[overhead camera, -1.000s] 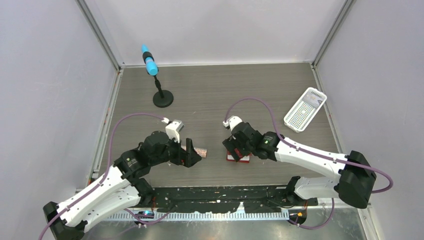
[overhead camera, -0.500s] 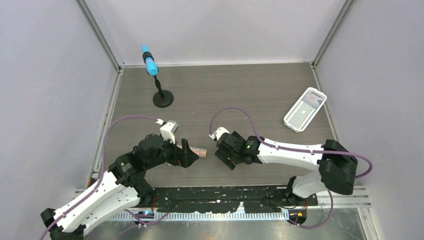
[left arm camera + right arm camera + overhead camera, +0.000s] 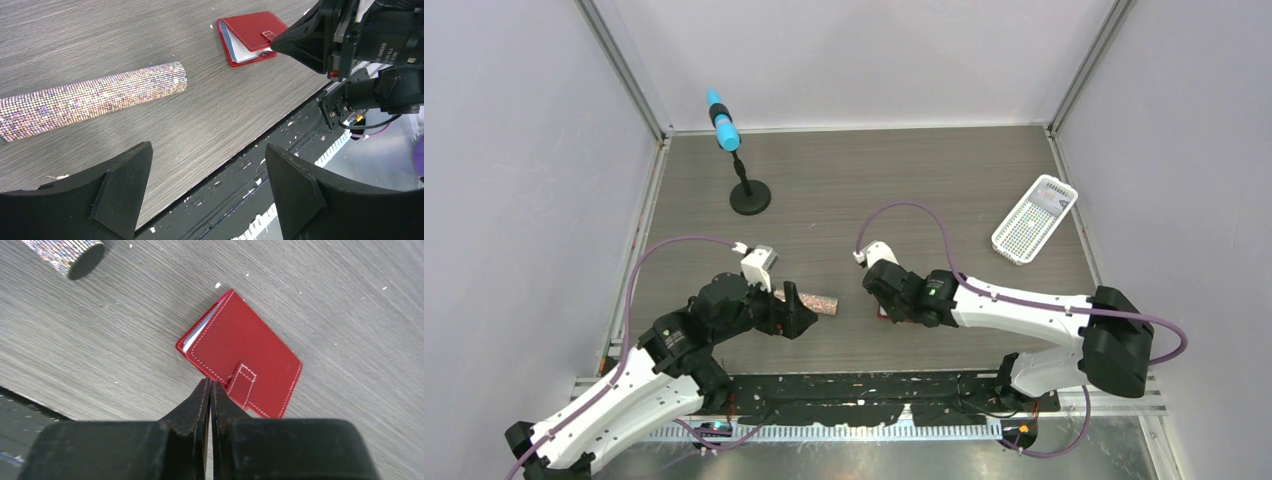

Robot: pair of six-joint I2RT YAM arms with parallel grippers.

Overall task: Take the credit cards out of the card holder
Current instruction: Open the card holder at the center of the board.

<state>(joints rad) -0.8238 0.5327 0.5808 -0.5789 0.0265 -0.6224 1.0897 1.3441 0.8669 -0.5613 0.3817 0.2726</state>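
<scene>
The red card holder (image 3: 240, 360) lies slightly open on the table with its strap tab unfastened, and it also shows in the left wrist view (image 3: 250, 35). Of the credit cards (image 3: 199, 332) only pale edges show between its covers. My right gripper (image 3: 209, 382) is shut with nothing between its fingers, its tips at the holder's near edge beside the tab. From above, the right gripper (image 3: 894, 298) covers nearly all of the holder. My left gripper (image 3: 208, 147) hangs open and empty over the table, left of the holder.
A glittery tube (image 3: 95, 100) lies on the table between the two grippers, close to the left one (image 3: 796, 310). A white perforated basket (image 3: 1034, 218) sits at the right side. A blue-topped stand (image 3: 736, 160) is at the back left. The black front rail (image 3: 280, 165) borders the table.
The right gripper went from wide open to shut, swinging left and then back to the holder's edge. The left arm shifted slightly and stays open.
</scene>
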